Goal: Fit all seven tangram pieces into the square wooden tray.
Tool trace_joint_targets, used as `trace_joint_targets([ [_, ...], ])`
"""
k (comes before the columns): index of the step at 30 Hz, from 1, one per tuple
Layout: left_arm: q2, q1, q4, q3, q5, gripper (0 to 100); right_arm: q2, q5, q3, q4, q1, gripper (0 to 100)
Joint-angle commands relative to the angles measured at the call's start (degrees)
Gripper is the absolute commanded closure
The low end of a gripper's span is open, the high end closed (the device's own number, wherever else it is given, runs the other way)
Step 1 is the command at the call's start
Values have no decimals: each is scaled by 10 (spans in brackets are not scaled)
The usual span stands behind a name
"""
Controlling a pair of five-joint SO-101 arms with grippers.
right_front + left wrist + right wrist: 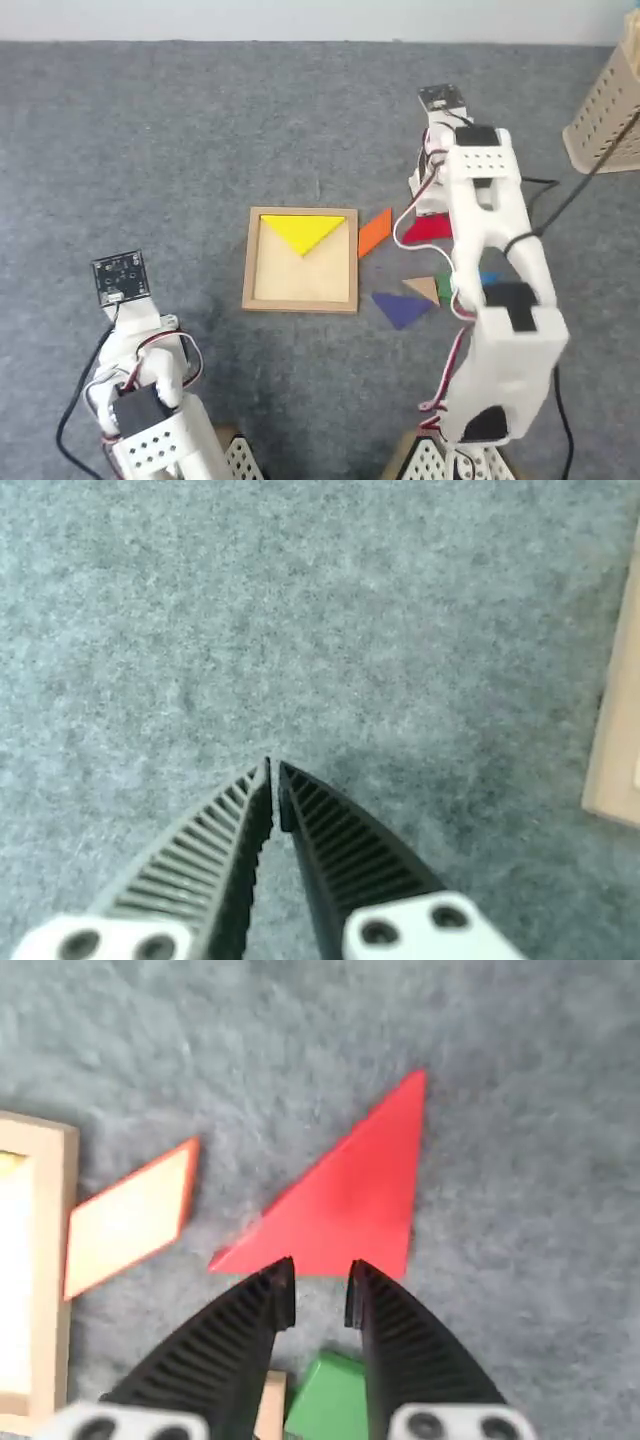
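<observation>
Tray holds one yellow triangle. Right gripper, fingers slightly parted and empty, is at the edge of the red triangle. Left gripper: fingers closed, empty, over carpet.

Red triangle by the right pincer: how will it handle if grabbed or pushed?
Red triangle looks thin, flat, rigid: probably stiff, light, won't roll. It lies flush on the grey carpet, so the right pincer may struggle to catch an edge. Pushed, it likely drags on the pile and pivots.
</observation>
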Motion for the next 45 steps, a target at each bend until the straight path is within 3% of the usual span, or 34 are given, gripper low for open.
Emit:
trace_joint_targets([
  [1, -2, 1, 2, -5, 5, 987, -113, -33, 78, -85, 7, 890],
  [5, -2, 1, 2, -5, 5, 987, -160, -120, 164, -163, 4, 883],
  [11, -2, 1, 2, -5, 5, 987, -115, -195, 151, -163, 4, 749],
  [22, -2, 1, 2, -5, 5, 987, 138, -293, -104, -7, 6, 688],
  [30, -2, 1, 2, -5, 5, 987, 218, -282, -193, 29, 0, 687],
  [45, -2, 1, 2, -5, 5, 987, 105, -190, -192, 45, 7, 688],
])
